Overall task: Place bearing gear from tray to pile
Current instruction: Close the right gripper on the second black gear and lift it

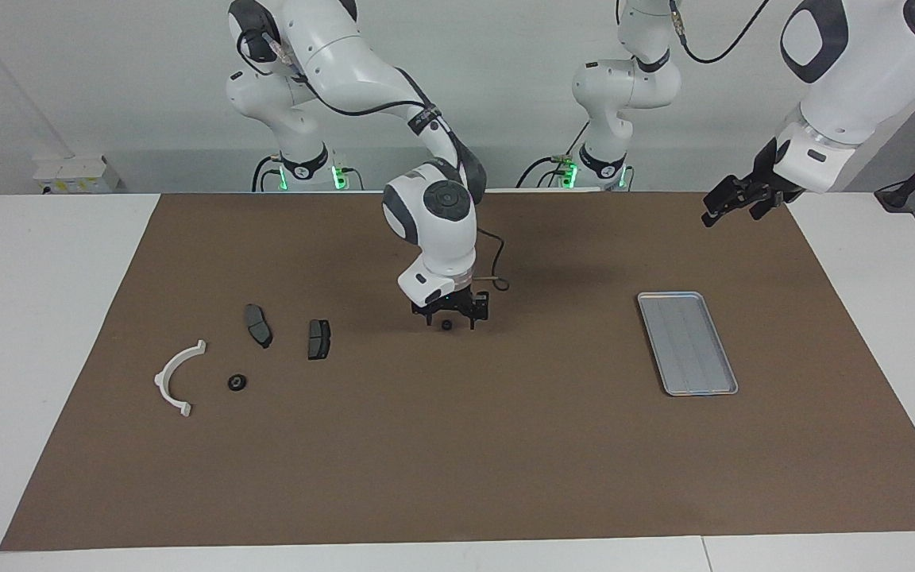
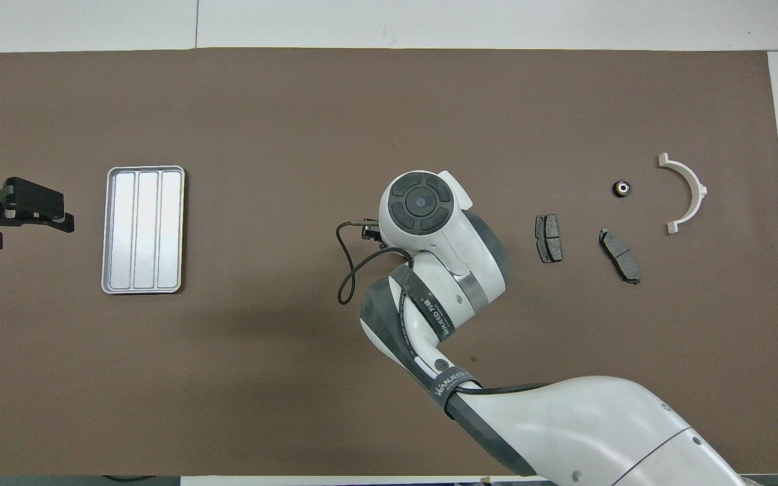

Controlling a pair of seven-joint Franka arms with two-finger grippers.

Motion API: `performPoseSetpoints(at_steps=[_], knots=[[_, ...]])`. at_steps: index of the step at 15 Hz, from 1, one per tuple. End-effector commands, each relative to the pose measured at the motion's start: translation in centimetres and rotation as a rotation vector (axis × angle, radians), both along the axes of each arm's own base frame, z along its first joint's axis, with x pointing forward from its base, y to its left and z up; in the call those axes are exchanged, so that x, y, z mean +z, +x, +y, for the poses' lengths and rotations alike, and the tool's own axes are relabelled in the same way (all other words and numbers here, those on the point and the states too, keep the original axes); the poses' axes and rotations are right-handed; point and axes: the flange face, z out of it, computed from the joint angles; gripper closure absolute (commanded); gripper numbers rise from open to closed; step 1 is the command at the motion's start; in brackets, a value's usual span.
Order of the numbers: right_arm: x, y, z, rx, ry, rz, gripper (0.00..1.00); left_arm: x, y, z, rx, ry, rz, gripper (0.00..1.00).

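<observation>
Right gripper point(image 1: 449, 316) is lowered at the middle of the brown mat point(image 1: 457, 445), fingers apart around a small black bearing gear point(image 1: 446, 324). A second gear point(image 1: 237, 382) lies in the pile beside the white half-ring bracket point(image 1: 175, 377), near two brake pads point(image 1: 259, 324). The tray point(image 1: 686, 342) sits well apart. Left gripper point(image 1: 731, 199) waits raised, fingers apart.
</observation>
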Motion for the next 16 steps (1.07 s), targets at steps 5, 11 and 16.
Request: performPoseSetpoints(at_steps=[5,11,16], knots=[[-1.3,-1.4,-0.6,0.046,-0.009,0.023,0.09,0.5,-1.2,1.2,-0.04,0.007,-0.003,0.0],[-2.0,-1.9,-0.8,0.057,-0.016,0.037,0.11,0.5,-1.1,1.5,-0.042,0.006,-0.008,0.0],[-2.2,-2.1,-0.7,0.059,-0.017,0.042,0.22,0.8,-1.0,1.4,-0.045,0.007,-0.014,0.0]])
